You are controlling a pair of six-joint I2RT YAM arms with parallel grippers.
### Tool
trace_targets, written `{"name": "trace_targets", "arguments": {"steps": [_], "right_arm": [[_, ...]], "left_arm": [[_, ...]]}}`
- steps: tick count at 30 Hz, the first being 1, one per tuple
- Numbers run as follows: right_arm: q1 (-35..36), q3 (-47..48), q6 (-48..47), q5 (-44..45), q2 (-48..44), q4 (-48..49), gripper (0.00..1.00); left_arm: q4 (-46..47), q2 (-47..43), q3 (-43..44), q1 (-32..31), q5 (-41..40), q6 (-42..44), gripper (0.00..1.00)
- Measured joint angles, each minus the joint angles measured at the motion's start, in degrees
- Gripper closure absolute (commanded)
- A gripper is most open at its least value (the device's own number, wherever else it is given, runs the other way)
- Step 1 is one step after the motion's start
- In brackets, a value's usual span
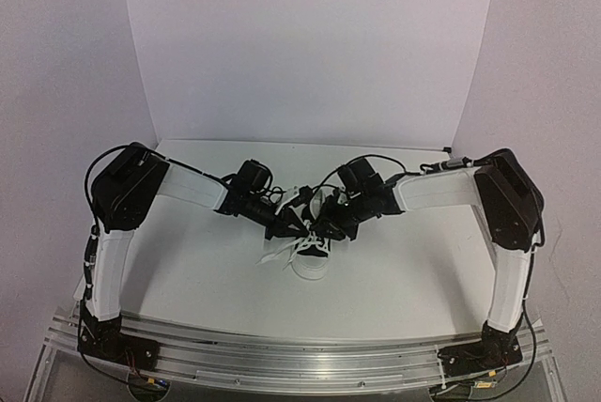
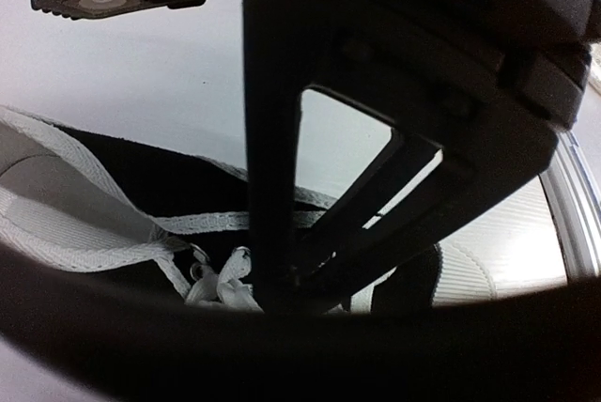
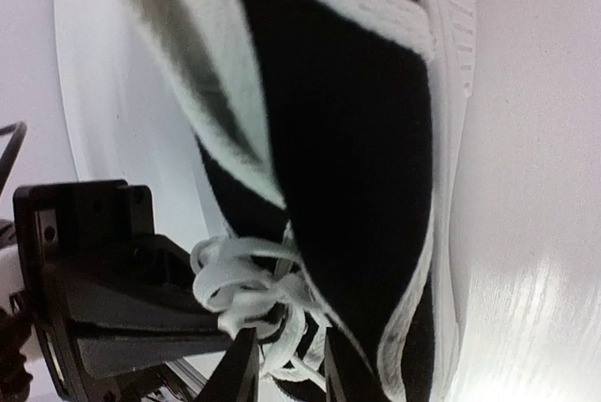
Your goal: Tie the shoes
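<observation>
black sneaker [image 1: 313,250] half hidden under left gripper [image 1: 285,226] and right gripper [image 1: 329,224].

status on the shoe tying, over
Left gripper shut on laces. Right gripper at sneaker, state unclear. Sneaker upright, two lace ends trailing on table. Nothing in the way.

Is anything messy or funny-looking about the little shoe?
Yes. The sneaker sits upright, but its white laces are not tied. They bunch in a loose tangle on top of it, and two lace ends trail out onto the table beside its front. Nothing looks spilled or broken.
</observation>
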Motion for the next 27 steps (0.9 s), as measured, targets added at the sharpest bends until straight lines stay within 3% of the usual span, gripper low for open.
{"name": "trace_targets", "arguments": {"steps": [6,11,18,27], "right_arm": [[0.0,-2.72,-8.97,0.74,-6.73,0.01,0.64],[0.02,-6.64,-17.06,1.17,-9.62,11.87,0.65],[0.17,-13.45,-28.6,2.8,-6.39,27.15,0.67],[0.3,-11.64,-34.43,3.36,-1.18,31.5,0.73]], "left_arm": [[0.89,0.01,0.02,0.0,0.0,-0.04,1.0],[0.92,0.1,0.02,0.0,-0.04,-0.08,1.0],[0.92,0.1,0.02,0.03,-0.02,-0.28,1.0],[0.91,0.12,0.02,0.14,-0.02,-0.27,1.0]]}}
